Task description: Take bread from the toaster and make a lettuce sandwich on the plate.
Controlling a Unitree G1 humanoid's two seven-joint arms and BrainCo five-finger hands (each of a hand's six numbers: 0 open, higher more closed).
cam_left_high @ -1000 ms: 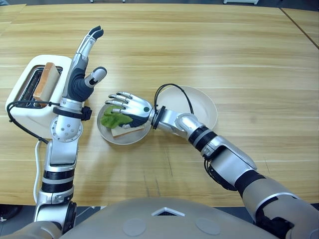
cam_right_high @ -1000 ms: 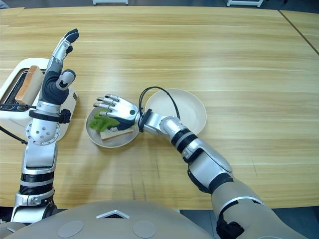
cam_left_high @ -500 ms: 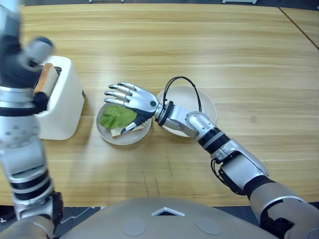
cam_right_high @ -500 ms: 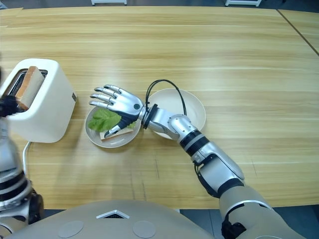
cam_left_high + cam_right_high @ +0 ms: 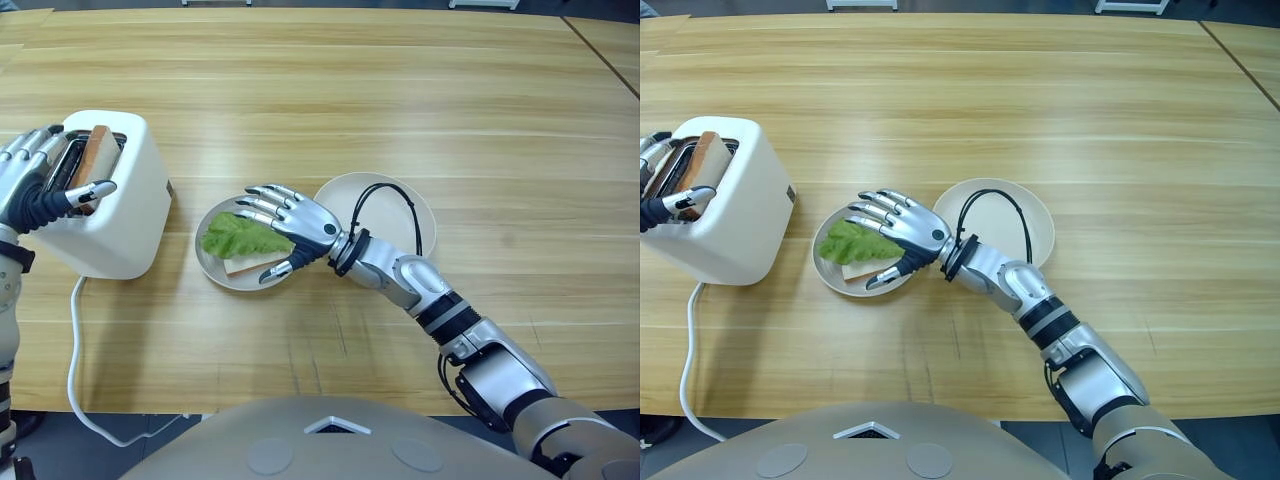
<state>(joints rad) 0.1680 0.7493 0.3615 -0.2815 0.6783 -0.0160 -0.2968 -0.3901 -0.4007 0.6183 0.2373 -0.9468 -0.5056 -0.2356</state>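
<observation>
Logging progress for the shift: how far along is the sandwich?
Done: one bread slice lies on the plate with lettuce on top; the right hand hovers open over it. In hand: the left hand is at the second slice in the toaster. Left: lifting it out and topping the sandwich.

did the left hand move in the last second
Yes. The left hand went from standing upright at the right side of the toaster down to its left side, by the bread in the slot.
</observation>
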